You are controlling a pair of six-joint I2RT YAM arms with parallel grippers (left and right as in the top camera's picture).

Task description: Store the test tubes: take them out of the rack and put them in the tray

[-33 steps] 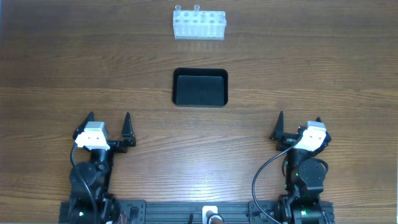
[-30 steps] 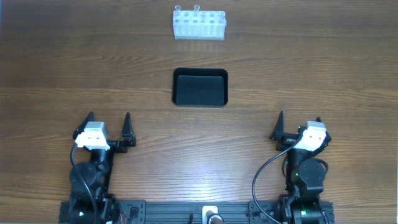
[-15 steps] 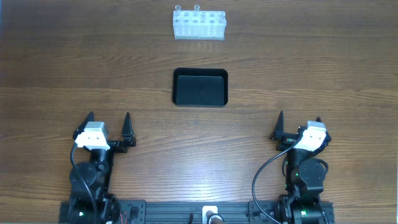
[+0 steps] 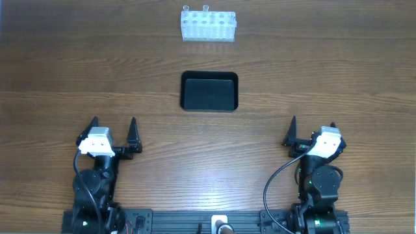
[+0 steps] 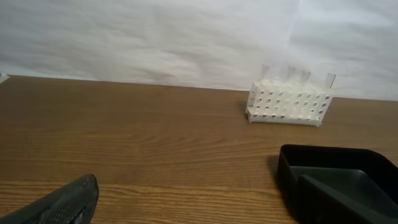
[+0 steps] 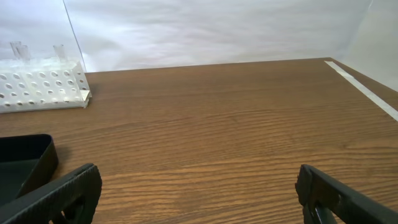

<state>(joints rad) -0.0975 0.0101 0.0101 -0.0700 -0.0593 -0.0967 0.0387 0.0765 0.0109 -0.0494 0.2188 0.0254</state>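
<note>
A white test tube rack [image 4: 208,26] stands at the far middle of the wooden table, with clear tubes [image 4: 205,9] upright in it. The black tray [image 4: 209,91] lies just in front of it, and I see nothing inside. My left gripper [image 4: 113,123] rests open near the front left, far from both. My right gripper [image 4: 312,125] rests open near the front right. The left wrist view shows the rack [image 5: 289,102], the tray [image 5: 336,180] and both fingers [image 5: 62,202]. In the right wrist view my gripper [image 6: 199,205] is open with nothing in it, with the rack [image 6: 40,90] and a tray corner [image 6: 25,158] beyond.
Bare wooden tabletop [image 4: 325,65] surrounds the rack and tray on all sides. A white wall backs the table's far edge [image 5: 124,79]. A pale tape strip [image 6: 367,90] runs along the table's right side.
</note>
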